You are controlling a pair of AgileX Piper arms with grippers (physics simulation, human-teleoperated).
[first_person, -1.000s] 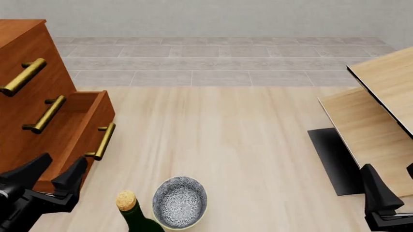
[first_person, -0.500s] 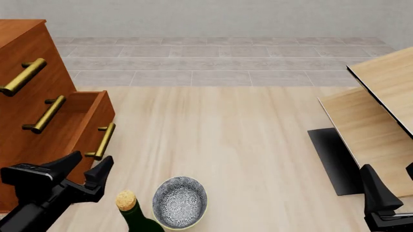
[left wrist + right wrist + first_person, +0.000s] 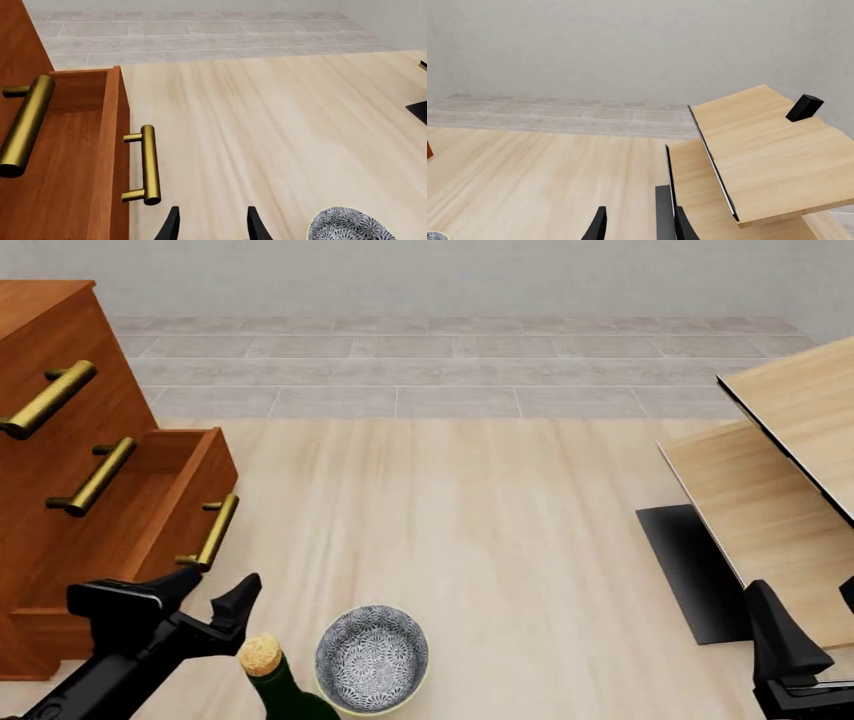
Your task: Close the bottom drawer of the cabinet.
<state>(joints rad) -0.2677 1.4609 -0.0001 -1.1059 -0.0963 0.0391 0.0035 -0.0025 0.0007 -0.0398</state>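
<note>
- Standing pulled out of the cabinet [image 3: 54, 440], the bottom drawer [image 3: 160, 505] shows its brass handle [image 3: 214, 532] facing bare tabletop.
- Left gripper [image 3: 214, 592] hangs just off the drawer front's near corner, jaws spread wide, nothing held.
- Bottle [image 3: 274, 680] and patterned bowl [image 3: 372, 657] sit close beside that gripper.
- Left wrist view and front view both show the drawer's hollow interior.
- Right gripper [image 3: 637, 225]: jaws parted, empty, near the pale furniture [image 3: 760, 150].

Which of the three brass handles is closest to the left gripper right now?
The bottom drawer's handle, the lowest one, on the pulled-out drawer front. It sits just ahead of the open left gripper; the middle and top handles sit higher and farther back on the cabinet.
</note>
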